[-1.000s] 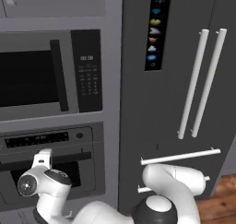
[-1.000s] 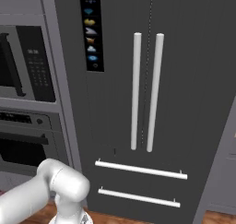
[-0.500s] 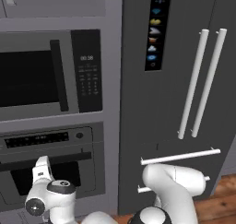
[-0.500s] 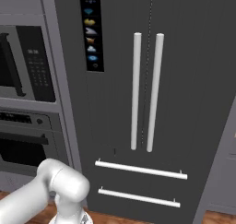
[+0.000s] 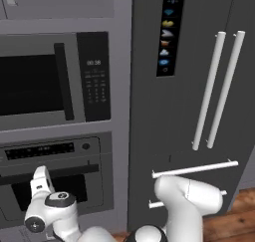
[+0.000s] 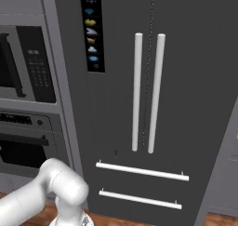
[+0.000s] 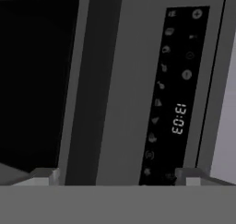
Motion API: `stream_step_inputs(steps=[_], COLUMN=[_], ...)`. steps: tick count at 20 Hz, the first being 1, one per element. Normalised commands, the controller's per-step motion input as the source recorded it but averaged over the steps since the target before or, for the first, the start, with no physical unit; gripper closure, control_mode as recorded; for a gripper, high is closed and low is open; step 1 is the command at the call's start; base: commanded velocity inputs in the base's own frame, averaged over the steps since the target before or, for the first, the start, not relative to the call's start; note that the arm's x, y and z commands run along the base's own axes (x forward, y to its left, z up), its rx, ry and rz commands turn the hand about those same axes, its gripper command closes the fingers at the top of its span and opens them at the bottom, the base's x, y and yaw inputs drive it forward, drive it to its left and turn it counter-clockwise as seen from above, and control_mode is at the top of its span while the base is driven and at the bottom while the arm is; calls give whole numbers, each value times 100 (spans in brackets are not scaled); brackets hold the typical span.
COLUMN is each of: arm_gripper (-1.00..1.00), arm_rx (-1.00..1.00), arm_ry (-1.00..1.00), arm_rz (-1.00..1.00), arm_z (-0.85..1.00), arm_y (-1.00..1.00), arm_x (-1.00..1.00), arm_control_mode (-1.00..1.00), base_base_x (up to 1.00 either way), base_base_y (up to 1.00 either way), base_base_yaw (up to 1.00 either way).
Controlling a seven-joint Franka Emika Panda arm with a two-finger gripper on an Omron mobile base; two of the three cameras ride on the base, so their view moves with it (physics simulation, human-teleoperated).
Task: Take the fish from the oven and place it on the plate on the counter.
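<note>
While the oven (image 5: 55, 181) sits shut at the lower left of the left base view, with its bar handle (image 5: 50, 174) running across the door under the black control strip, the fish must be inside; I cannot see it through the dark glass. The gripper (image 5: 40, 179) hangs right in front of that door near the handle, jaws spread wide and holding nothing. In the hand view its two tips frame the oven's front rolled sideways, the glass at the left and the control strip (image 7: 177, 94) with its clock at the right. To do this well, I'd say the jaws should close squarely round the bar, then pull out and down evenly. Above the oven is the microwave (image 5: 50, 81), easy to mistake for it. To the right stands the tall fridge (image 6: 148, 99); it looks clear of the door's swing.
</note>
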Motion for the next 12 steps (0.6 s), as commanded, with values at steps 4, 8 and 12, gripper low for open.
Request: stream_step_inputs(steps=[4,8,12], arm_gripper=[-100,-100,-100], arm_rx=[0,0,0], arm_ry=[-1,-4,-6], arm_rz=[1,2,1], arm_z=[-19,-38,-44], arm_y=[10,15,15], arm_x=[57,43,28], arm_control_mode=[-100,-100,-100], base_base_x=[0,0,0], base_base_y=[0,0,0], base_base_yaw=[0,0,0])
